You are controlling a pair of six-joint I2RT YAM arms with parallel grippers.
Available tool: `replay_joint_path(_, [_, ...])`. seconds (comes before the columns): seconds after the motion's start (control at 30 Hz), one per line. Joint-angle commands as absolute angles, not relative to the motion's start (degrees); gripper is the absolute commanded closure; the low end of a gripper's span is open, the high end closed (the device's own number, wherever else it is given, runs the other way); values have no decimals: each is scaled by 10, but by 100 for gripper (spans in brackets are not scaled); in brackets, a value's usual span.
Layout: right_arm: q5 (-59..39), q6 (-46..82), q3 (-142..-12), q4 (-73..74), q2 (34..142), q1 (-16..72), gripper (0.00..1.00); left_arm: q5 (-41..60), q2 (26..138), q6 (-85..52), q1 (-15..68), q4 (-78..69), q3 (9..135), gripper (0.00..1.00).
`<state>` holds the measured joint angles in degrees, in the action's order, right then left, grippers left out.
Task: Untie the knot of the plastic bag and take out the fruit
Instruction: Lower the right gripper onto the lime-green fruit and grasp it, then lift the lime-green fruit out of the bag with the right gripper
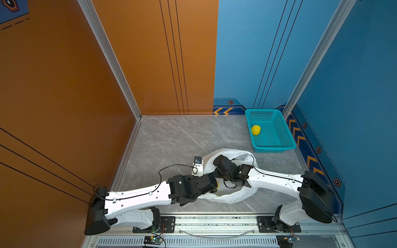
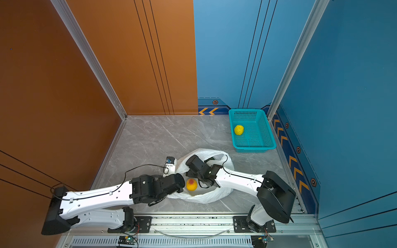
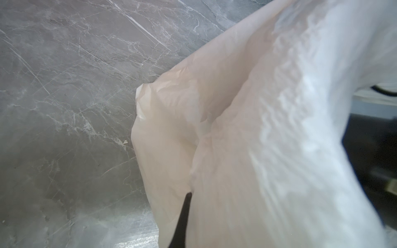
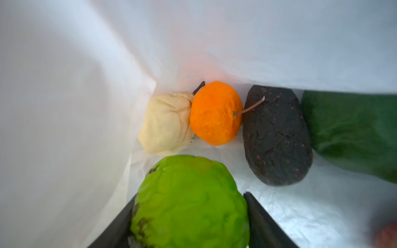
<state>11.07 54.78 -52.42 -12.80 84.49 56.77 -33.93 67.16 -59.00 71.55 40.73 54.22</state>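
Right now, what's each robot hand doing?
Left hand: closed, pinching the plastic bag.
Right hand: closed around the bright green fruit.

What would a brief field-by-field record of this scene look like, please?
plastic bag: mouth open, lying on the grey tabletop; no knot visible
left tool: shut on the bag's plastic, holding it up
right tool: inside the bag, closed on both sides of the bright green fruit
also in bag: cream-white fruit, orange fruit, black avocado-like fruit, dark green fruit
teal basket: far right corner, holds one yellow fruit
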Motion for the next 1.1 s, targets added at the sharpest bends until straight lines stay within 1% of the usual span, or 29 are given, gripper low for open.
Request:
replay_joint_path(0.0, [129,526,-531,-209,802,581,40,-356,662,-595,707,406,539,100])
replay_joint_path(0.37, [121,504,-599,-334,699,612,40,-348,669,-592,692,406,545,100])
replay_joint_path(0.6, [84,480,-653,-386,692,611,40,-349,671,-590,684,406,555,100])
replay_joint_path(0.77, [82,459,-682,-425,684,616,40,-351,665,-589,675,406,558,100])
replay_joint_path(0.93, [83,432,-727,-464,668,596,40,-348,664,-588,665,406,559,100])
replay_joint_path(1.07, [62,405,-754,-470,651,539,40,-342,672,-586,665,406,563,100])
